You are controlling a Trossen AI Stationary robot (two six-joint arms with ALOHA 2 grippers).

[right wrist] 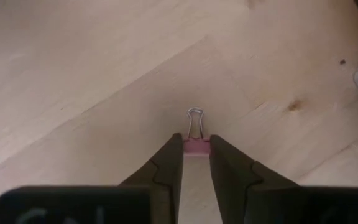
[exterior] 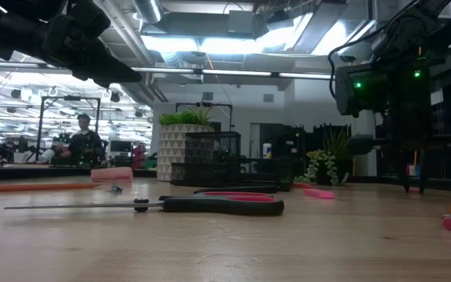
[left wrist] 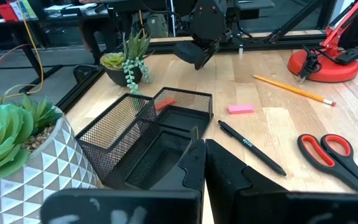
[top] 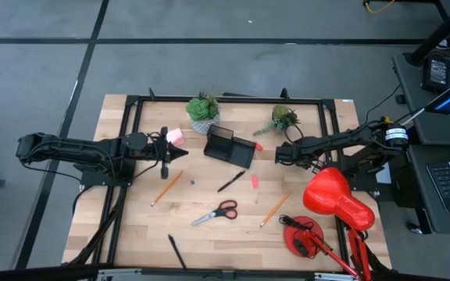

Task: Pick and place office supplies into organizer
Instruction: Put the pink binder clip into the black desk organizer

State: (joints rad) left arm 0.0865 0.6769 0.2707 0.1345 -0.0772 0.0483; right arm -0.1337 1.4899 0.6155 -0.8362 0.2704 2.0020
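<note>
1. Pink binder clip [right wrist: 196,146] is sitting clamped between the right pincer's [right wrist: 196,163] fingers, its wire handle sticking forward over the wooden surface [right wrist: 73,74].
2. Black mesh organizer [top: 230,146] is standing near the succulent [top: 203,111], between both arms.
3. Left pincer [top: 183,154] is hovering clenched, grasping nothing, beside the organizer.
4. Scissors [top: 216,212] and pencils [top: 166,188] are lying nearer the surface's front.
</note>
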